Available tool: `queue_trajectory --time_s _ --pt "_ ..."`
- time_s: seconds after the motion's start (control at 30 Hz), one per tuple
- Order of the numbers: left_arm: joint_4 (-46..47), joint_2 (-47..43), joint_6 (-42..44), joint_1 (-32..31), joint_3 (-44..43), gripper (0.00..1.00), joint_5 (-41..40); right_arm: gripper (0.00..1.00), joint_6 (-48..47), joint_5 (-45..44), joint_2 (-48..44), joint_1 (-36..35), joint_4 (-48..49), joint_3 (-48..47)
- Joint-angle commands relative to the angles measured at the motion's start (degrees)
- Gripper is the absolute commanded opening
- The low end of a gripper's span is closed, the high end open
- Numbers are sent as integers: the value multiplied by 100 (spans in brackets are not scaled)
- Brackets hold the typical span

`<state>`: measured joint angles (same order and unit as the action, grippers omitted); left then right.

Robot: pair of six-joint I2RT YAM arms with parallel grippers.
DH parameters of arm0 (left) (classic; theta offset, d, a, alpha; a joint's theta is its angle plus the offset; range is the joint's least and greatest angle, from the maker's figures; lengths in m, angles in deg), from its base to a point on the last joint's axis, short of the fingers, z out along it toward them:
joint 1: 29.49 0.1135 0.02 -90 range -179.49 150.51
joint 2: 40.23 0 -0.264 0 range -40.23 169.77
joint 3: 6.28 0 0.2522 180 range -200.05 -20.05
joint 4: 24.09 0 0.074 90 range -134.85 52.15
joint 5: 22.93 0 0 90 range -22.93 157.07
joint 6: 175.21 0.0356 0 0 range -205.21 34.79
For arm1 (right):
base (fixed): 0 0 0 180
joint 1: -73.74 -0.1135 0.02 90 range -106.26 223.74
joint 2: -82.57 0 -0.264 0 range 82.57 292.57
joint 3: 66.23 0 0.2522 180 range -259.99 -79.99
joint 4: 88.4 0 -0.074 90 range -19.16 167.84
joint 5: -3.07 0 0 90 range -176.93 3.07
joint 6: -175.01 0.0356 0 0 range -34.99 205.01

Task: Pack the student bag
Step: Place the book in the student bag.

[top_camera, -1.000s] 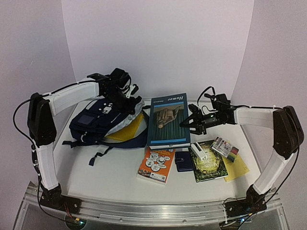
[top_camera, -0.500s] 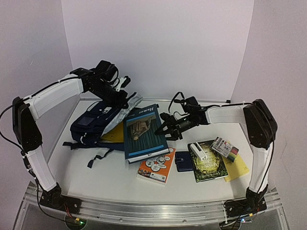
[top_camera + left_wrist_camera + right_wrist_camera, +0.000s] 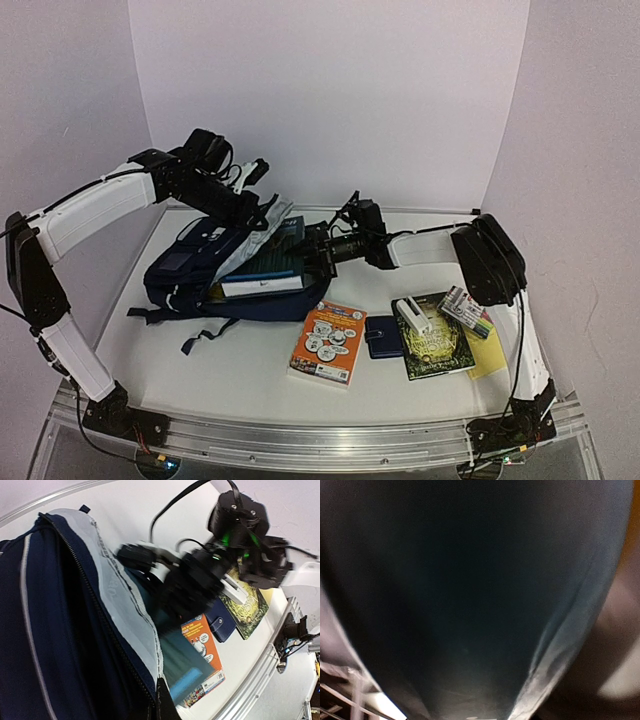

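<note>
One student bag [image 3: 185,265] of soft navy fabric with pale grey lining lies at the table's left rear, its mouth facing right. The left gripper [image 3: 265,207] is pinched tight on the bag's opening edge and holds it raised. The right gripper [image 3: 313,250], partly closed, clamps one flat teal book [image 3: 262,270] lying halfway inside. Two more rectangular books lie in front, an orange book [image 3: 327,343] and a dark green book [image 3: 438,350], with one small navy wallet [image 3: 382,336] between them.

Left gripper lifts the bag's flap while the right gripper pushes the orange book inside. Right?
Not quite: the top view shows the right gripper pushing the teal book into the student bag; the orange book lies on the table.
</note>
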<state>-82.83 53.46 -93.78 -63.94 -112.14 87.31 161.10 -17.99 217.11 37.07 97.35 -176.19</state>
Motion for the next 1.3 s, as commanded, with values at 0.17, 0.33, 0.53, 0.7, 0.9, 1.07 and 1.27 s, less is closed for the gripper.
queue_trajectory --time_s 0.17,0.33,0.53,0.7,0.9,1.07,1.27 --pt "542 -469 83 -52 -110 0 546 0 2428 -656 904 -93 3554 -686" --pt "515 -302 101 -45 -212 0 698 0 1534 -981 977 -274 2662 -741" --pt "516 -194 106 -28 -320 0 849 0 -527 -1563 941 -495 338 -1322" --pt "654 -191 27 66 -195 0 1071 0 -1224 -2004 1090 -631 -317 -1686" --pt "781 -78 -68 168 -144 0 1272 0 -1202 -1947 1532 -850 -450 -2361" --pt "869 21 -114 178 -144 0 1477 1 -960 -2076 1877 -866 -304 -2890" --pt "879 9 -196 290 -130 0 1481 60 -1115 -2132 1676 -828 -301 -2612"
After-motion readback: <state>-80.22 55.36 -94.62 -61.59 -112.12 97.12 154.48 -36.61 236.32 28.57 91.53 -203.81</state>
